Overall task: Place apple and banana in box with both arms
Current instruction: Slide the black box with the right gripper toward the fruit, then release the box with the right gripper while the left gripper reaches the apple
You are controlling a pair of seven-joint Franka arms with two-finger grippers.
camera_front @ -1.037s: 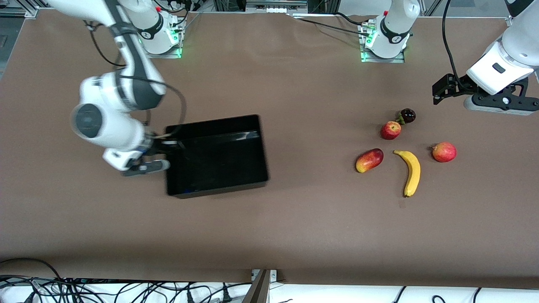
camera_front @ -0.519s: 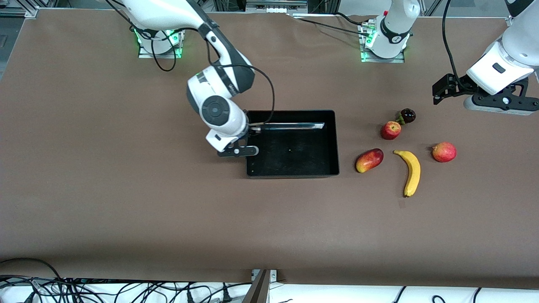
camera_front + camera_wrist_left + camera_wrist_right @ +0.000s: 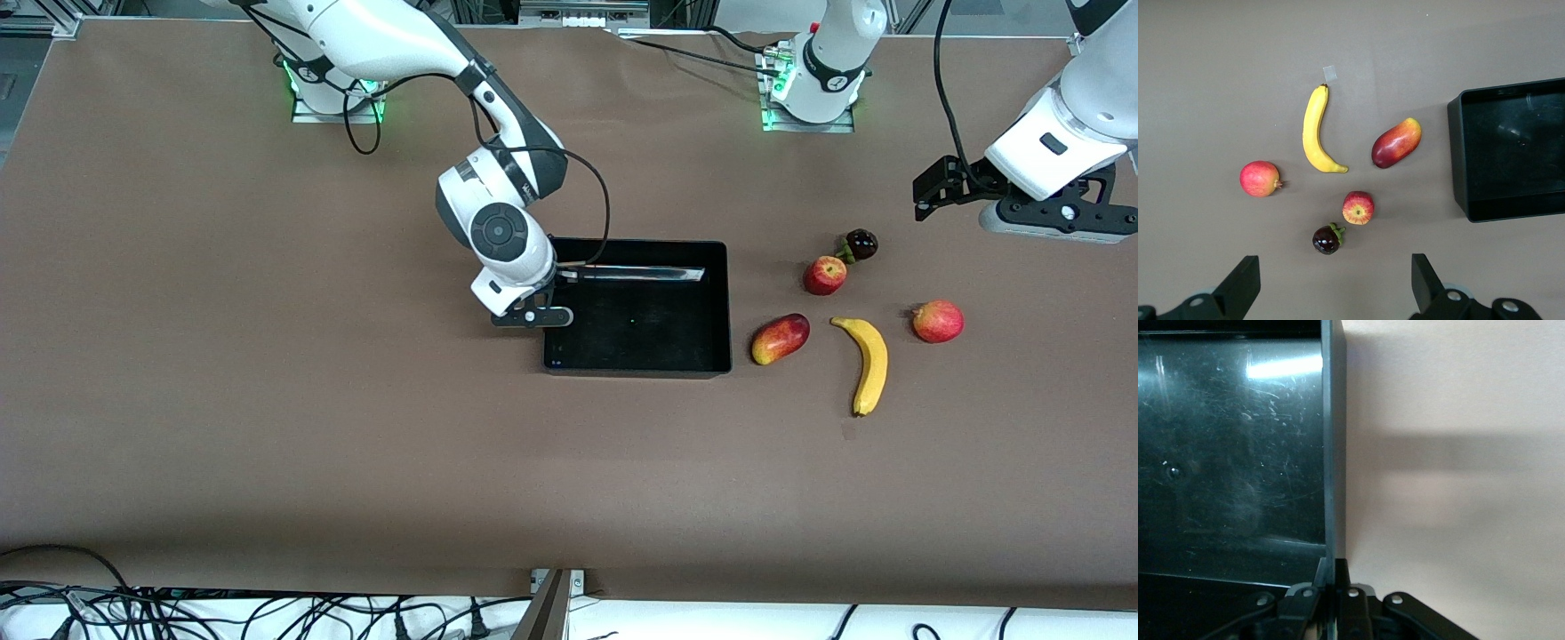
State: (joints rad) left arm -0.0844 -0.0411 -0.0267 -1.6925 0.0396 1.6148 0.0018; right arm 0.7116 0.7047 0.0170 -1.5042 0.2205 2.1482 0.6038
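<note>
box (image 3: 711, 307) wall pinched by right hand (image 3: 1331, 577), seen only wrist-side.

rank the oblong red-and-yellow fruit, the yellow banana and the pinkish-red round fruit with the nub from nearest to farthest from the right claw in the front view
From the right claw, shut on the black box's wall:
1. Oblong red-and-yellow fruit, just beside the box.
2. Curved yellow banana, further toward the left arm's end.
3. Pinkish-red round fruit with the nub, closest to that end.

brown table (image 3: 267, 400), box (image 3: 725, 302), banana (image 3: 869, 364), apple (image 3: 824, 276)
</note>
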